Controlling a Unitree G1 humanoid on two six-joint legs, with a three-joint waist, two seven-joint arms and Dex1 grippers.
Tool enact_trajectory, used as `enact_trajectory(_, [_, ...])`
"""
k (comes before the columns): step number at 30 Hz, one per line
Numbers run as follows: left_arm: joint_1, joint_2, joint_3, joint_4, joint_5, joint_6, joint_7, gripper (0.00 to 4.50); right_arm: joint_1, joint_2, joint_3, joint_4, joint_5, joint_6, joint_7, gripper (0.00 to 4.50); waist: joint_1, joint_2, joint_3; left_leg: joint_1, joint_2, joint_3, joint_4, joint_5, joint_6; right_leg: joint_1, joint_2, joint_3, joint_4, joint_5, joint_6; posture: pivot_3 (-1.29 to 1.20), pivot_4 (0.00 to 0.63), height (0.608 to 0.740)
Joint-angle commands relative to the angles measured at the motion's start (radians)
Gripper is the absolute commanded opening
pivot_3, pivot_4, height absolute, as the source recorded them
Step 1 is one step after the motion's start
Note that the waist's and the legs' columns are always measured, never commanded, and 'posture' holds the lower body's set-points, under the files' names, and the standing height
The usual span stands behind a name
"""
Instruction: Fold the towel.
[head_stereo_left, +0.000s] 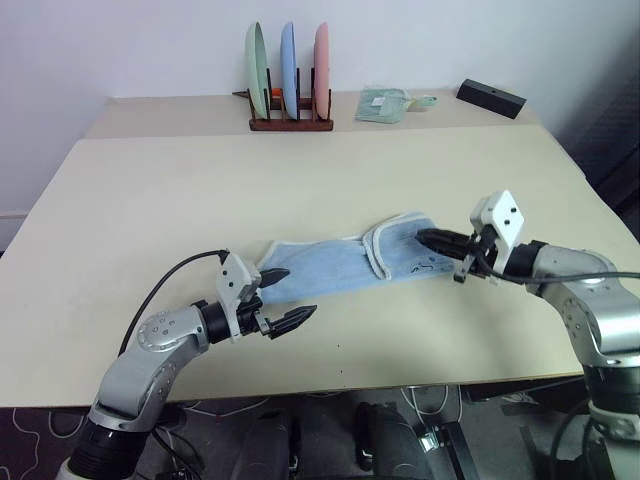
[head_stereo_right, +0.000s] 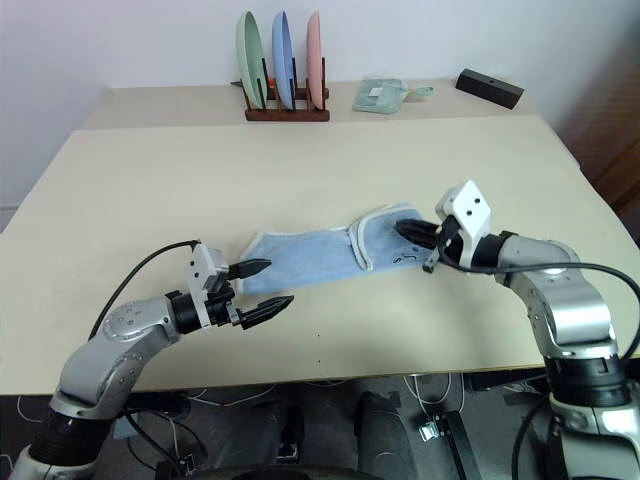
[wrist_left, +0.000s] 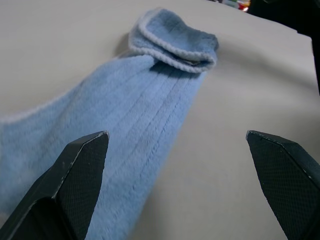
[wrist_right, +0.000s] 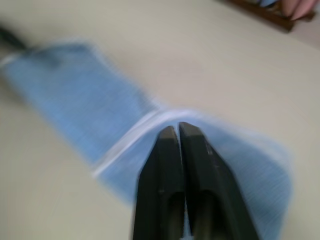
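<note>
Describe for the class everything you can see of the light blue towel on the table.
The towel is light blue terry cloth with a white stitched border and a small dark mark near its right end. It lies on the beige table as a long, rumpled strip, its right end folded back over itself. The right pincer, shut, is at that folded end; it grips no cloth. The left pincer stands open at the other end.

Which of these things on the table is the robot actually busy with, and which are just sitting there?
In use:
towel
left gripper, open
right gripper, shut

Lying about:
plate rack with three plates
pale green plastic item
black box
</note>
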Motion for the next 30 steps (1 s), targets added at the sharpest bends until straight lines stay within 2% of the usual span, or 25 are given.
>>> enact_trajectory(1, [0.049,-0.015,-0.012,-0.067,-0.014,0.02,0.034,4.5,-0.045,0.098,0.06,0.162,-0.082,-0.097,-0.079,0.02,0.0,0.0,0.0,0.0,0.0,0.0,0.0,0.0,0.0,0.0,0.0,0.0,0.0,0.0,0.0,0.0,0.15,0.74])
enact_trajectory(7, [0.113,-0.04,-0.012,-0.112,-0.026,0.054,0.084,4.5,-0.069,0.179,0.129,0.387,-0.192,-0.245,-0.121,0.02,0.002,0.001,0.0,-0.001,-0.001,0.001,0.0,0.0,0.0,0.0,-0.001,0.0,0.0,0.001,0.002,0.0,0.15,0.74])
enact_trajectory(14, [0.157,-0.071,0.028,-0.15,-0.057,0.088,0.152,4.5,-0.047,0.148,0.127,0.344,-0.207,-0.342,-0.067,0.02,0.001,0.0,0.0,0.002,-0.001,0.0,0.0,0.0,0.0,0.002,-0.001,0.0,0.0,0.001,0.001,0.0,0.15,0.74])
enact_trajectory(17, [0.203,-0.117,0.1,-0.192,-0.157,0.164,0.233,4.5,-0.052,0.122,0.075,0.225,-0.134,-0.321,-0.018,0.78,0.0,0.001,0.0,0.001,-0.001,0.0,0.0,0.0,0.0,0.002,-0.001,0.0,0.0,0.001,0.001,0.0,0.15,0.74])
enact_trajectory(22, [0.245,-0.201,0.225,-0.232,-0.371,0.345,0.436,4.5,-0.078,0.077,0.031,0.082,-0.057,-0.271,0.036,2.99,0.0,0.0,0.0,0.001,-0.001,-0.001,0.0,0.0,0.0,0.001,-0.001,0.0,0.0,0.001,0.003,0.0,0.15,0.74])
enact_trajectory(27, [0.238,-0.335,0.311,-0.187,-0.642,0.457,0.719,4.5,-0.078,0.051,0.048,0.025,-0.031,-0.251,0.1,2.99,0.003,0.0,0.0,0.003,-0.001,-0.003,0.0,0.0,0.0,0.004,-0.002,-0.001,0.0,0.001,0.001,0.0,0.15,0.74])
enact_trajectory(30, [0.243,-0.355,0.303,-0.194,-0.742,0.474,0.803,4.5,-0.056,0.045,0.069,0.0,-0.03,-0.242,0.136,2.99,0.003,0.0,0.0,0.003,-0.001,-0.003,0.0,0.0,0.0,0.004,-0.002,-0.001,0.0,0.0,0.0,0.0,0.15,0.74])
